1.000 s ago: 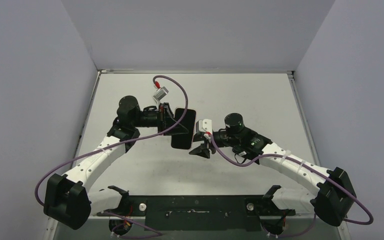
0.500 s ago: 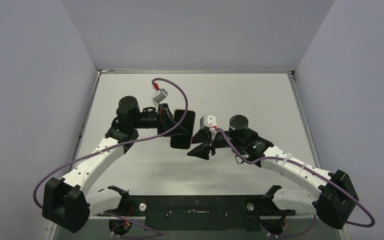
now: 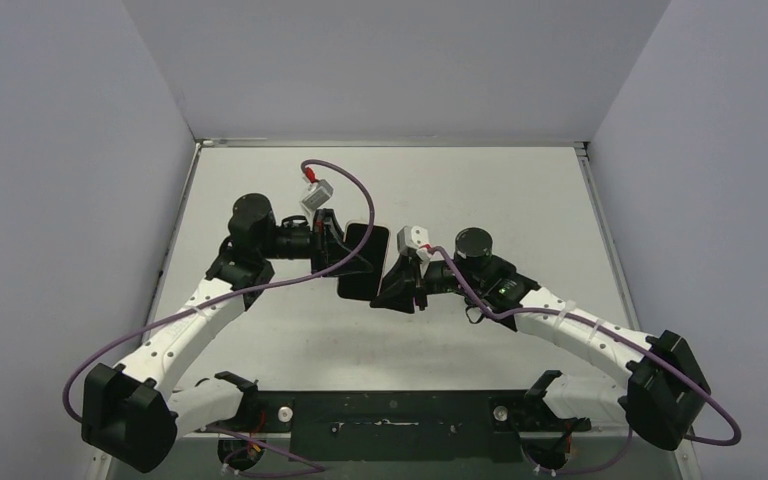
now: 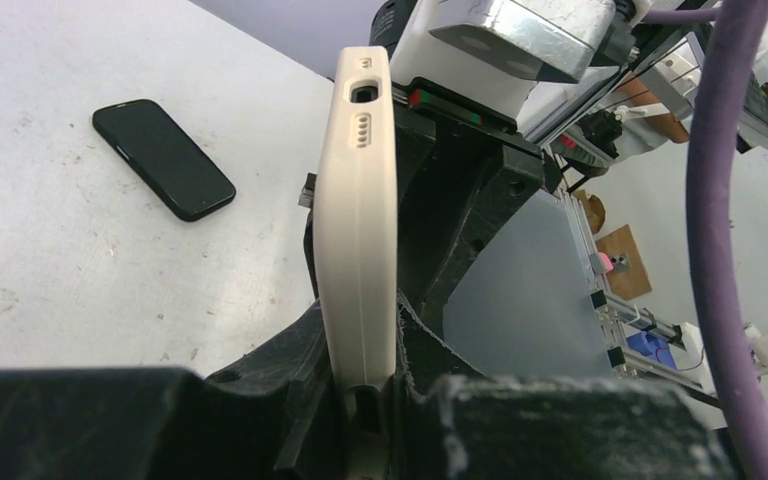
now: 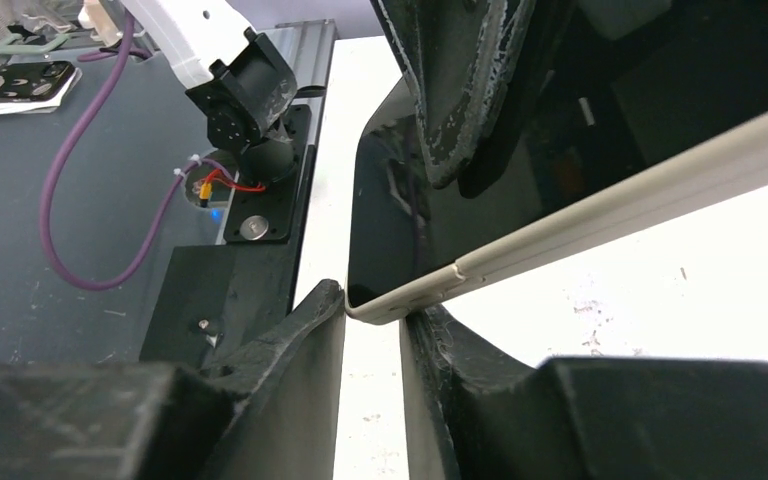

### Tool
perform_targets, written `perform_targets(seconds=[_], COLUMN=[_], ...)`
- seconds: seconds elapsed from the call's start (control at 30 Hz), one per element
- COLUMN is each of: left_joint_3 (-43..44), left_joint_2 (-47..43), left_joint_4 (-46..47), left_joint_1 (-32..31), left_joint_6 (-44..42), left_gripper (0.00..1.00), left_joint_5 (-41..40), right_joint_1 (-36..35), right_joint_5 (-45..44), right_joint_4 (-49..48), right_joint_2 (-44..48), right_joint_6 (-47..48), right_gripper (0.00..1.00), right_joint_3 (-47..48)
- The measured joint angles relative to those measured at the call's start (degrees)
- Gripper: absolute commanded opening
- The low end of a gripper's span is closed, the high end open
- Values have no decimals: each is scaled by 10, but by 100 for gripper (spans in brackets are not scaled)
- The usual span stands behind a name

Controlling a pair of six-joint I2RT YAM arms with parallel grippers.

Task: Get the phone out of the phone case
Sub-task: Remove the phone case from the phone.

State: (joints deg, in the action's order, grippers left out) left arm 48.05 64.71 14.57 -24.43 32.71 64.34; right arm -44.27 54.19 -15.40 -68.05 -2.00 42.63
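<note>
Above counter [image 3: 480, 200] centre, right fingers [image 5: 290, 350] have just narrowed onto the phone case [image 4: 357, 220] near corner, phone [image 3: 368, 262] still seated inside, left fingers [image 4: 280, 385] clamping its far edge, so peeling looks ready to start.

matt cream case [image 4: 358, 230], glossy black phone [image 5: 375, 230]

Soft, even overhead light brightens the pale desk [image 3: 480, 190], leaving faint shadows beneath the arms. Both wrist views blur their own end effector fingers [image 5: 260, 390] (dark foreground smears). The phone [image 5: 380, 250] screen mirrors reflections, while the phone case [image 4: 358, 200] stays sharp.
</note>
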Motion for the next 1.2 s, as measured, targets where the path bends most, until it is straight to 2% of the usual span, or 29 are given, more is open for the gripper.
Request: perform_targets(seconds=[0.2,0.43,0.77,1.2], left_joint_3=[0,-21,-37,-44], left_joint_2=[-12,-28,-31,-31], left_joint_4=[-12,19,62,115], left_joint_1=[0,0,-14,-22], left_joint_6=[-14,7,28,44], left_gripper=[0,0,0,0], left_joint_5=[7,7,6,9], right_joint_1=[0,-1,-5,-19], right_joint_5=[18,26,37,-5], right_joint_4=[-9,11,93,99], right_joint_2=[-12,-21,-37,-29], right_joint_6=[-7,29,110,180], right_gripper=[0,0,0,0], right_joint_3=[3,16,52,52])
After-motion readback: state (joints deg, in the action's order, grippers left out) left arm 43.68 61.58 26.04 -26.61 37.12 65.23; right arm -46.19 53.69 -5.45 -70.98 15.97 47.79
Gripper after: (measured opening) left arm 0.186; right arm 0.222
